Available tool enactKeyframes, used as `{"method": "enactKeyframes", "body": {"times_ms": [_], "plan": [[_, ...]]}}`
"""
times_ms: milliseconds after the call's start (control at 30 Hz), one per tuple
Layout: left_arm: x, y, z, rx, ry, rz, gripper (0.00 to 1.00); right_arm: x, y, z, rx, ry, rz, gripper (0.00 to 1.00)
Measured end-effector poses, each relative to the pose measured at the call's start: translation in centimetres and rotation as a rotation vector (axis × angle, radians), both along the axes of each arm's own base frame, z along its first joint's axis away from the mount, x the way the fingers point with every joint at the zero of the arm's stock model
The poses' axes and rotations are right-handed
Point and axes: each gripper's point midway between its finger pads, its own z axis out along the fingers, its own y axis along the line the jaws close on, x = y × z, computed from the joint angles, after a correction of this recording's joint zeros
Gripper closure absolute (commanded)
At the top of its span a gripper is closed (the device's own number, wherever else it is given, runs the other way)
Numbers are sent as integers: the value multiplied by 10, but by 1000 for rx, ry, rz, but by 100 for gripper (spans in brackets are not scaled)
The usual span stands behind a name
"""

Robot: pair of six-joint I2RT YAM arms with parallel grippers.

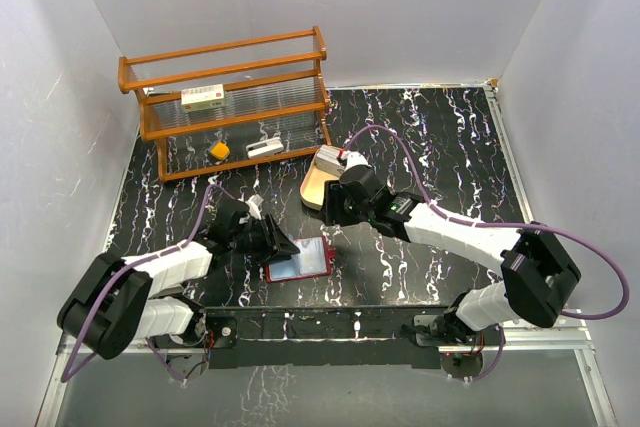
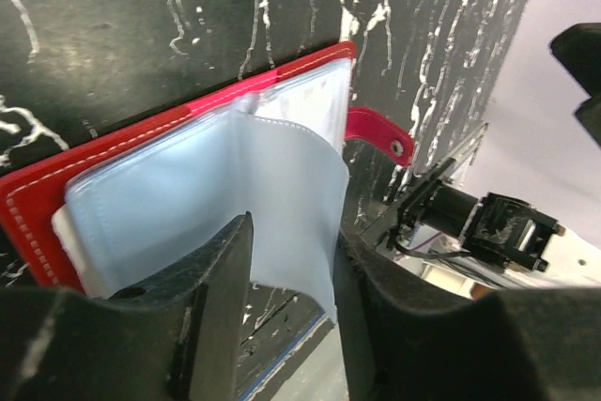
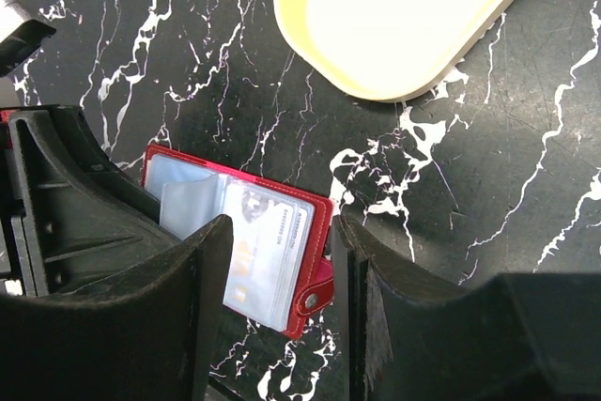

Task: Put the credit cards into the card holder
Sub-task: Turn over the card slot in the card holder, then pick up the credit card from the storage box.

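Left pincer, part open, straddles a sleeve of the card holder; right pincer hangs open, empty, above.

White walls close in on three sides here, plain and matte, meeting in a corner behind the far edge. The table is black with white marble veining running all over it, and past its near edge lies a grey metal strip catching a soft sheen. Up at the far left corner sits a wooden rack, orange-brown rails, clear ribbed panels, two tiers. Light is bright and even, shadows faint.
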Motion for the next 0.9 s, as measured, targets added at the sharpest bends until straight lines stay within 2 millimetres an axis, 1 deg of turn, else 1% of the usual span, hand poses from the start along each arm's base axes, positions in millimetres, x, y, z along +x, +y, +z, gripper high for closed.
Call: {"method": "enactKeyframes", "body": {"times_ms": [133, 233, 300, 433, 533, 600, 667, 700, 800, 900], "plan": [[1, 12, -2, 77, -6, 31, 50, 2, 2, 0, -2, -11, 10, 52], [6, 19, 9, 112, -56, 57, 47, 10, 0, -4, -50, -35, 11, 50], [8, 25, 14, 135, -83, 75, 46, 20, 0, -2, -92, -68, 17, 49], [9, 36, 17, 186, -112, 103, 42, 46, -3, 12, -160, -157, 18, 46], [8, 43, 15, 230, -105, 108, 35, 73, -12, 23, -223, -229, 4, 45], [7, 46, 15, 254, -106, 105, 18, 91, -20, 26, -282, -270, -6, 42], [8, 48, 19, 268, -120, 99, 3, 107, -27, 27, -350, -304, -4, 41], [9, 49, 22, 270, -128, 98, 2, 115, -30, 26, -383, -319, 0, 40], [9, 49, 31, 265, -159, 90, 1, 134, -34, 21, -471, -350, 27, 39], [9, 50, 39, 261, -188, 81, 1, 146, -34, 14, -536, -366, 66, 38]]}}
